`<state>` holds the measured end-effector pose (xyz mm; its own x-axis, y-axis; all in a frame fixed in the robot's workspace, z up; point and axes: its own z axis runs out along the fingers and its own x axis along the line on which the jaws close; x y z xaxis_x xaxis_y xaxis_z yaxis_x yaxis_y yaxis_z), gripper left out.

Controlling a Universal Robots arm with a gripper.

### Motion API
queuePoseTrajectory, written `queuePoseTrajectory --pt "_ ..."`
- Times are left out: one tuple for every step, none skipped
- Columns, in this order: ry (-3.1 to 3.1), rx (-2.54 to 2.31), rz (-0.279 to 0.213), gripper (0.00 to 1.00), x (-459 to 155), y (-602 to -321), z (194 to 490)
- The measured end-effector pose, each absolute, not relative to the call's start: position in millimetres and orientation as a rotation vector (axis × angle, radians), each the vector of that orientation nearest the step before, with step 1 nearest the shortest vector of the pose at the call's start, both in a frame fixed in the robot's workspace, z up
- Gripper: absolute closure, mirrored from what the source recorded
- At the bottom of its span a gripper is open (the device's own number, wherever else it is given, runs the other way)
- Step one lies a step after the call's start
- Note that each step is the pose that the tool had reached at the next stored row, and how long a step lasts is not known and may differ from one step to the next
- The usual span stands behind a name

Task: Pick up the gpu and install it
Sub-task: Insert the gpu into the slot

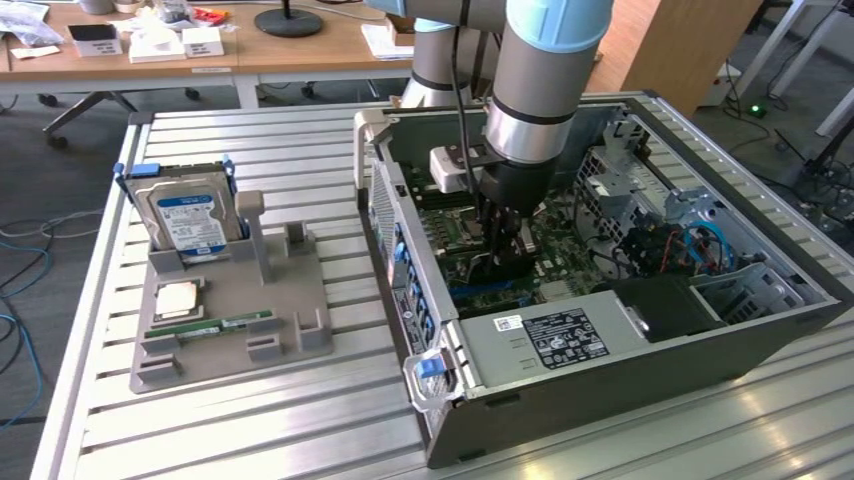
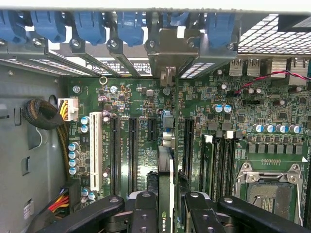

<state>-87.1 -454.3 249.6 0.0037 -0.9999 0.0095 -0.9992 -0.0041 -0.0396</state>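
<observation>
Squarely over the green motherboard [image 2: 141,160] of an open computer case [image 1: 641,385], the robot arm's hand [image 1: 505,262] is clamped on the gpu [image 2: 164,170], with the thin card pinched edge-on between two black fingers [image 2: 146,211]. The case lies on its side on a slatted metal counter [image 1: 267,140], and the arm reaches down into it from above.

Seen from the wrist, the card stands upright on the board among the long black expansion slots [image 2: 115,153], with a white slot [image 2: 95,150] near by. Its silver end bracket [image 2: 167,53] sits against the case's rear slot openings, under a row of blue retention clips [image 2: 131,24]. Whether the card's lower edge is fully seated in a slot cannot be told. A green logo shows on the card's edge, close to the fingers. Beyond the card are the memory slots and then the metal-framed processor socket [image 2: 269,189].

At the near end of the case sits a power supply [image 1: 534,340] with a black-and-white label.

On the exterior view's left, well apart from the case, a grey fixture tray [image 1: 287,300] rests on the same counter. A hard drive [image 1: 187,215] with a blue-and-white label stands upright in it. A processor chip [image 1: 178,298] lies flat there, and a slim green RAM stick [image 1: 220,325] lies just beside the chip.
</observation>
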Motion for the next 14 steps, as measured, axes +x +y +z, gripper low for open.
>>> queuePoseTrajectory --pt "2.202 -2.210 -0.054 0.74 -87.1 -454.3 249.6" --pt "2.202 -2.210 -0.054 0.74 -87.1 -454.3 249.6" --pt "2.202 -2.210 -0.054 0.73 -87.1 -454.3 249.5" --pt "2.202 -2.210 -0.054 0.67 -87.1 -454.3 249.5" --pt "2.202 -2.210 -0.054 0.67 -87.1 -454.3 249.5" --pt "2.202 -2.210 -0.054 0.60 -87.1 -454.3 249.5" --pt "2.202 -2.210 -0.054 0.60 -87.1 -454.3 249.5" --pt "2.202 -2.210 -0.054 0.60 -87.1 -454.3 249.5" --pt "2.202 -2.210 -0.054 0.60 -87.1 -454.3 249.5" --pt "2.202 -2.210 -0.054 0.60 -87.1 -454.3 249.6" --pt "2.202 -2.210 -0.054 0.60 -87.1 -454.3 249.5" --pt "2.202 -2.210 -0.054 0.60 -87.1 -454.3 249.5" --pt "2.202 -2.210 -0.054 0.60 -87.1 -454.3 249.6" --pt "2.202 -2.210 -0.054 0.60 -87.1 -454.3 249.6"
